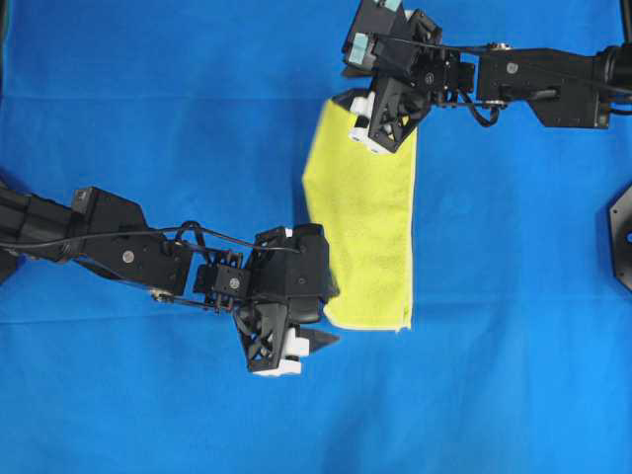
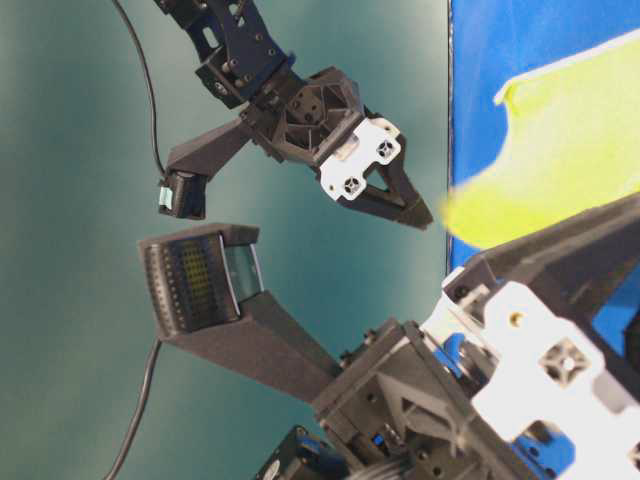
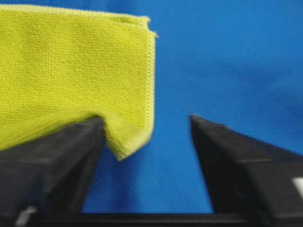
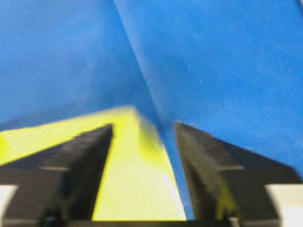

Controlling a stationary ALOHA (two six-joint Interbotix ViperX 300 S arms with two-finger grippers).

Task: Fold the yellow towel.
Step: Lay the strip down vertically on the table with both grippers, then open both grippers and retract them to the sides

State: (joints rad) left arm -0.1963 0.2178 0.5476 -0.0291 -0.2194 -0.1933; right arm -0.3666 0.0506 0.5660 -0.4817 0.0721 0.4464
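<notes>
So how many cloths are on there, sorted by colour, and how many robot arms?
Yellow towel: 1
Blue cloth covering the table: 1
Robot arms: 2, the left gripper and the right gripper, both with jaws open
Total: 4
</notes>
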